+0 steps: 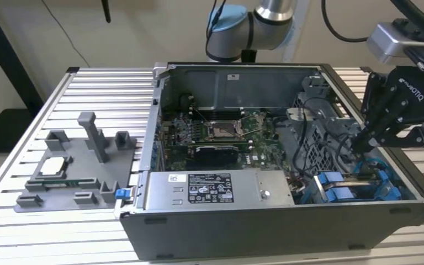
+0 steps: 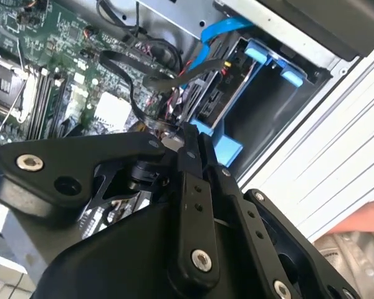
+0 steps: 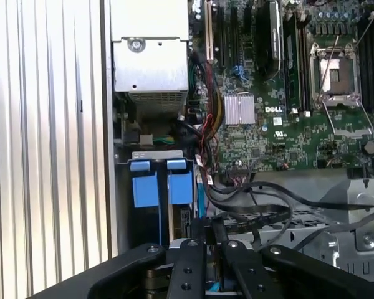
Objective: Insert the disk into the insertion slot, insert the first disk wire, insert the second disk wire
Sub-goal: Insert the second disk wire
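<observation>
Where the fingers (image 2: 188, 134) meet, they are clenched on a dark wire connector (image 2: 169, 138) just beside the disk (image 2: 212, 103), which sits in the insertion slot (image 1: 359, 187) between two blue tabs (image 3: 156, 180) inside one open computer case (image 1: 271, 232) on the ribbed surface (image 1: 20, 232).

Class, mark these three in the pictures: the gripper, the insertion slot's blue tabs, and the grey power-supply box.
gripper (image 1: 359, 144), exterior view, at its fingertips above the bay.
insertion slot (image 3: 157, 187), first wrist view, on a blue tab.
power-supply box (image 1: 212, 190), exterior view, on its labelled top.
</observation>
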